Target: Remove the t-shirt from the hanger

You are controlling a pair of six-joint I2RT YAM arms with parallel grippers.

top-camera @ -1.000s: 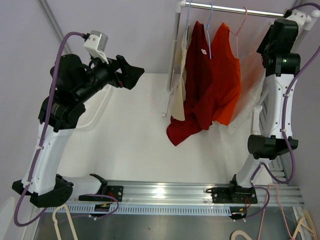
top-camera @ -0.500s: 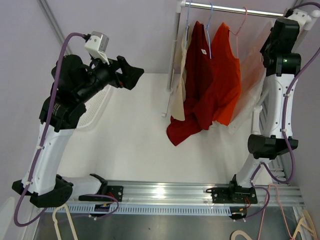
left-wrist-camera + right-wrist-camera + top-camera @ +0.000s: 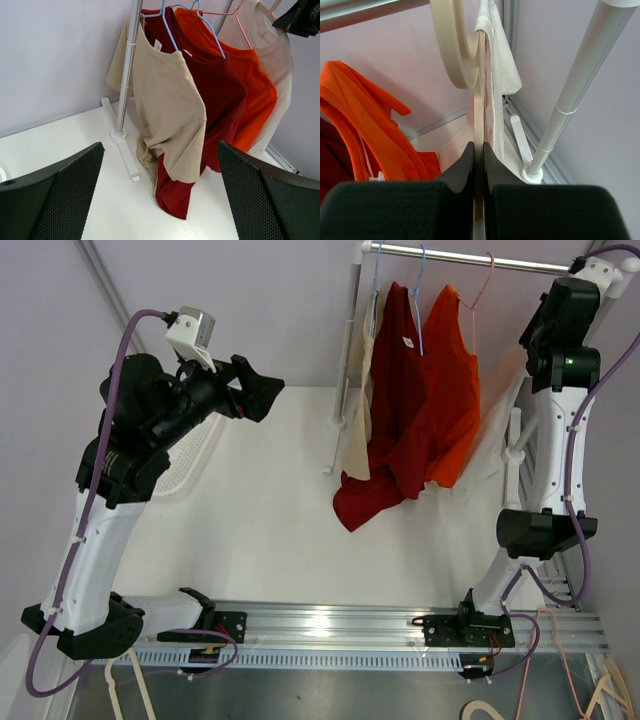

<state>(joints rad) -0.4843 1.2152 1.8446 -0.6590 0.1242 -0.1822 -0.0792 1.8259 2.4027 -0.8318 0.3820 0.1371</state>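
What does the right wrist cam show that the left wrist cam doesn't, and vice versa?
Right wrist only: the rack's right post down to its foot.

Left wrist only: the open left gripper, the beige t-shirt, the blue hangers and the rack's left post.

Both: the right gripper shut on the thin edge of the cream hanger, the dark red t-shirt, the orange t-shirt and the pale t-shirt at the rack's right end.

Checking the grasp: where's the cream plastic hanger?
Right wrist view, centre: the cream plastic hanger is pinched by the right gripper, right of the orange t-shirt.
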